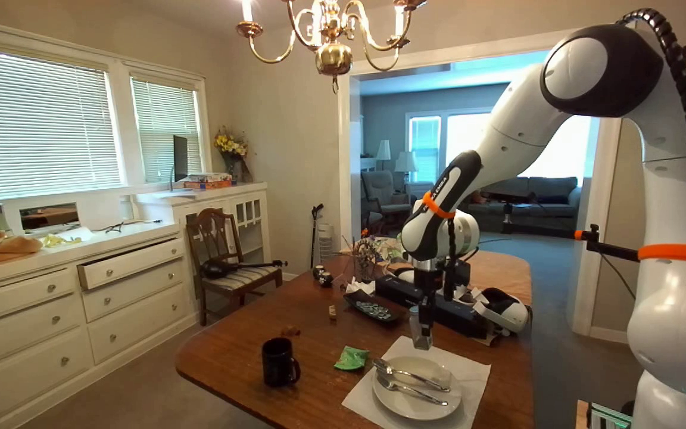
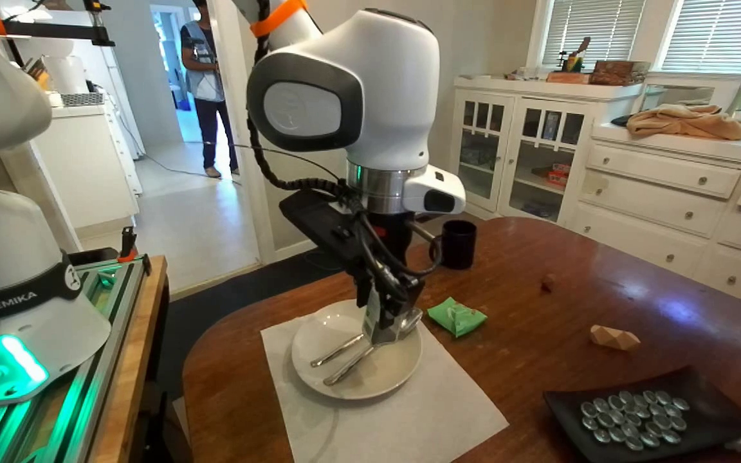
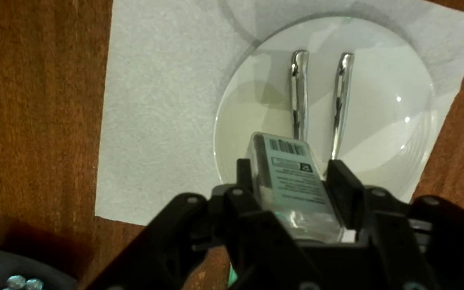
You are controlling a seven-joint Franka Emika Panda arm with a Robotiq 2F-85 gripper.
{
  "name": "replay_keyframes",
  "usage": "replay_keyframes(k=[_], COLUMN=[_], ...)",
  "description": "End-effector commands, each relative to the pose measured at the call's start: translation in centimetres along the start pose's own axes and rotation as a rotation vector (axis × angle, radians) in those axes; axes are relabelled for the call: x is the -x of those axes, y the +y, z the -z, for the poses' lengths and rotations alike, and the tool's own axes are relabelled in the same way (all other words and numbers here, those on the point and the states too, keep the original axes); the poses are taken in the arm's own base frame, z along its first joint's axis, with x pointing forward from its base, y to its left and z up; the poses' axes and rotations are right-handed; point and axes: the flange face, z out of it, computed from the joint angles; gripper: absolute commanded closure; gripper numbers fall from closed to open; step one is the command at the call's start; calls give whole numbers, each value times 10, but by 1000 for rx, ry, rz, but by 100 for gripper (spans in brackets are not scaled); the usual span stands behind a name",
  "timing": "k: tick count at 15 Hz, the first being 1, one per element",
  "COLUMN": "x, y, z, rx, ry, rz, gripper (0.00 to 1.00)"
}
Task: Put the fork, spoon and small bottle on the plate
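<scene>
The white plate point(image 1: 399, 410) rests on a pale placemat in both exterior views. Two slim metal utensils lie side by side on it: what looks like the fork point(image 1: 420, 378) and the spoon point(image 1: 417, 392). Their handles show in the wrist view; their heads are hidden there behind the bottle. My gripper point(image 3: 294, 177) is shut on the small bottle point(image 3: 292, 173), a clear, flat-sided bottle with a pale label. The bottle also shows in an exterior view point(image 2: 382, 325). I hold it tilted in the wrist view, over the plate's edge near the utensil heads; its exact height is unclear.
A black mug point(image 1: 278, 362) and a green packet point(image 1: 351, 358) stand beside the placemat point(image 1: 373, 396). A black tray point(image 2: 698, 405) with glass beads lies farther along the table. A black box and a white headset point(image 1: 507, 310) are behind the gripper.
</scene>
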Motion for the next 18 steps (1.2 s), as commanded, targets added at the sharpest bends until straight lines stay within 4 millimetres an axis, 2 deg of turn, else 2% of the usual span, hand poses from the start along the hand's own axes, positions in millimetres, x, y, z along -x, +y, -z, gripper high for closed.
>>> replay_keyframes(k=[1,6,14,18], x=[1,-6,-2,-5], y=[-4,-1,-1,1], z=[2,-20,-51,-69], rx=[-24,-45,40,85], ry=[-36,-78,-158,-129], rz=[22,69,189,236], gripper=[75,75,75,75])
